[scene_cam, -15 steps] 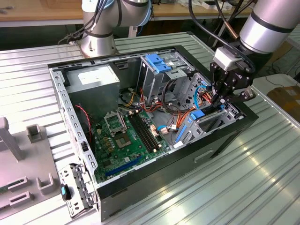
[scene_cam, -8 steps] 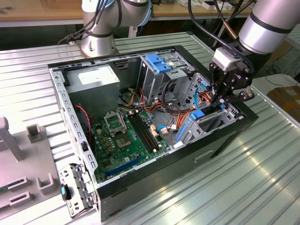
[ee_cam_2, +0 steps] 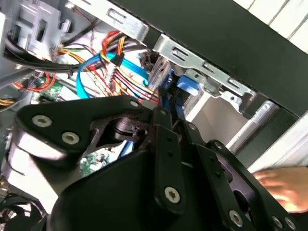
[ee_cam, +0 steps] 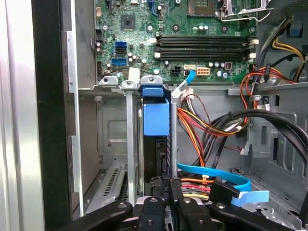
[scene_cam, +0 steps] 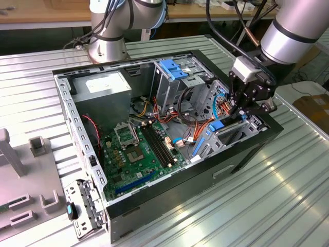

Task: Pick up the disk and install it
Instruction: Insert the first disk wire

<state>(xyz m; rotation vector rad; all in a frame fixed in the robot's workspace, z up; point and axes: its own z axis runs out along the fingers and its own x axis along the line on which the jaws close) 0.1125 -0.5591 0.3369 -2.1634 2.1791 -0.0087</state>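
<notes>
The disk [ee_cam: 156,120] stands edge-on in a slot of the lower drive bay [scene_cam: 229,135] at the case's front end, on the exterior view's right. Its blue carrier [scene_cam: 216,125] faces up, with the dark grey body below it. My gripper [ee_cam: 166,185] reaches down over that bay, its black fingers [ee_cam: 150,211] pressed on either side of the disk's rear edge. In the second wrist view the gripper [ee_cam_2: 166,103] closes toward the blue carrier [ee_cam_2: 188,86] beside the bay's metal rail.
The open case [scene_cam: 169,216] lies on a ribbed metal table. Inside it are the motherboard [scene_cam: 139,149], the power supply [scene_cam: 105,85] and a tall grey cage with a blue latch [scene_cam: 172,69]. Orange and red wires and a blue cable [ee_cam: 216,173] crowd the bay. A hand [ee_cam_2: 284,187] is nearby.
</notes>
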